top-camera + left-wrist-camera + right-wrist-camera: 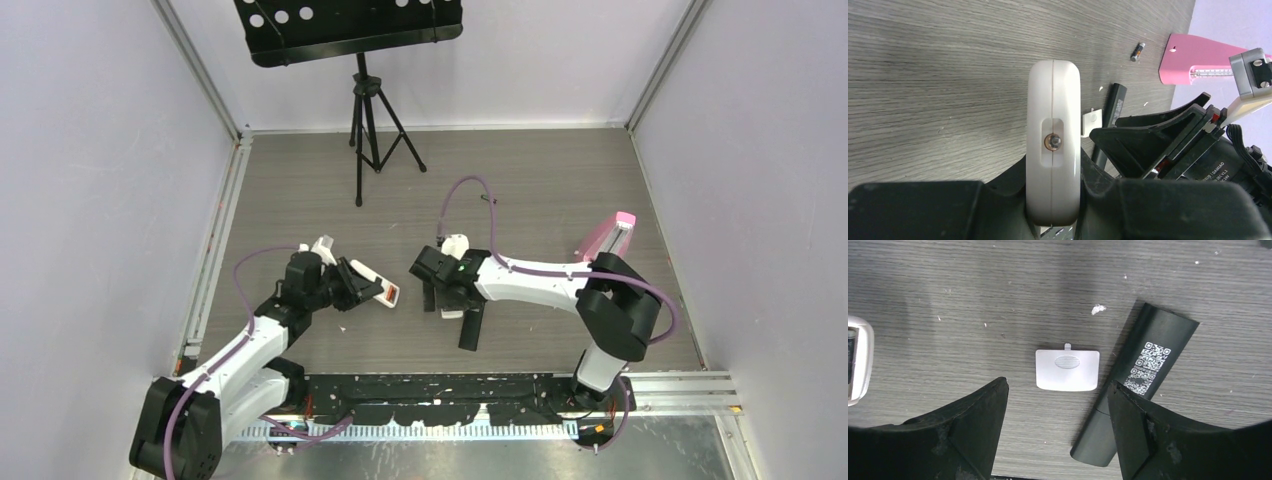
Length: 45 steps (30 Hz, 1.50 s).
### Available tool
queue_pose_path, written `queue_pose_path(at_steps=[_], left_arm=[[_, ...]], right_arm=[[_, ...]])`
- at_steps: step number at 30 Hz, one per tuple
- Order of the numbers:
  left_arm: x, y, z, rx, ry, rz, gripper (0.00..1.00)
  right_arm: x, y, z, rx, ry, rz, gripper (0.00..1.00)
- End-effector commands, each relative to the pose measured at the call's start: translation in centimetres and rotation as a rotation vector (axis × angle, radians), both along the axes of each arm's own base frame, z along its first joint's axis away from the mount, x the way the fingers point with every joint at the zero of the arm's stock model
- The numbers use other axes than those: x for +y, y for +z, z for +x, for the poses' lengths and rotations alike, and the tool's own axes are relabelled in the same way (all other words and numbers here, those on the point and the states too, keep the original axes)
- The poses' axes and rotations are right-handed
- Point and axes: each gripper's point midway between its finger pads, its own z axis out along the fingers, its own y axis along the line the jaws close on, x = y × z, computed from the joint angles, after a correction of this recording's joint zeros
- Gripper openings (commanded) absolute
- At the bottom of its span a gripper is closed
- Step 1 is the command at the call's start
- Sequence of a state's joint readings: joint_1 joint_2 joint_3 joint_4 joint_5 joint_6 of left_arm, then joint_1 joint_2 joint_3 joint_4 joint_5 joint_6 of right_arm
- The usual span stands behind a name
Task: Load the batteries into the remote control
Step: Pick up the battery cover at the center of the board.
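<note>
My left gripper (1053,172) is shut on the white remote control (1053,135), which I see end-on, standing on its edge between the fingers. From above, the left gripper (350,283) holds the remote control (372,287) with an orange patch at its far tip. One of the batteries (1137,51), dark with silvery ends, lies far off on the table. My right gripper (1058,385) hangs open over a loose white battery cover (1067,370), touching nothing. The right gripper (437,285) sits just right of the white remote.
A black remote (1140,375) with QR labels lies beside the cover, under my right fingertip (1128,415). A pink object (605,237) lies at the table's right edge. A black music stand on a tripod (368,120) stands at the back.
</note>
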State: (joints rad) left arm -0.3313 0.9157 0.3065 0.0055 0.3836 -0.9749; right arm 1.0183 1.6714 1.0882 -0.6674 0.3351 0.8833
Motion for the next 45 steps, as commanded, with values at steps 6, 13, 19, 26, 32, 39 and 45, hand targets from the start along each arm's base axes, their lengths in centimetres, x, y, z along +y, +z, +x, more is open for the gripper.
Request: queue_pose_path(at_steps=[6, 13, 19, 26, 32, 39, 45], left_arm=[[0.2, 0.7, 0.8, -0.047, -0.008, 0.025, 0.0], [0.2, 0.7, 0.7, -0.049, -0.013, 0.028, 0.0], [0.2, 0.6, 0.7, -0.045, -0.015, 0.029, 0.0], [0.1, 0.4, 0.7, -0.042, -0.016, 0.029, 0.0], [0.1, 0.2, 0.6, -0.038, -0.019, 0.028, 0.0], [0.1, 0.2, 0.6, -0.037, -0.019, 0.026, 0.0], [0.0, 0.1, 0.5, -0.032, -0.023, 0.02, 0.0]], right_arm=[[2.0, 0.1, 1.9, -0.082, -0.081, 0.033, 0.71], [0.9, -2.0, 1.3, -0.052, -0.115, -0.021, 0.71], [0.7, -2.4, 1.0, -0.033, -0.124, -0.027, 0.72], [-0.4, -2.2, 0.3, -0.028, -0.149, -0.073, 0.72], [-0.4, -2.1, -0.5, -0.021, -0.135, -0.079, 0.68], [-0.6, -2.0, -1.3, 0.003, -0.13, -0.056, 0.67], [-0.9, -2.7, -1.7, 0.023, -0.143, -0.056, 0.66]])
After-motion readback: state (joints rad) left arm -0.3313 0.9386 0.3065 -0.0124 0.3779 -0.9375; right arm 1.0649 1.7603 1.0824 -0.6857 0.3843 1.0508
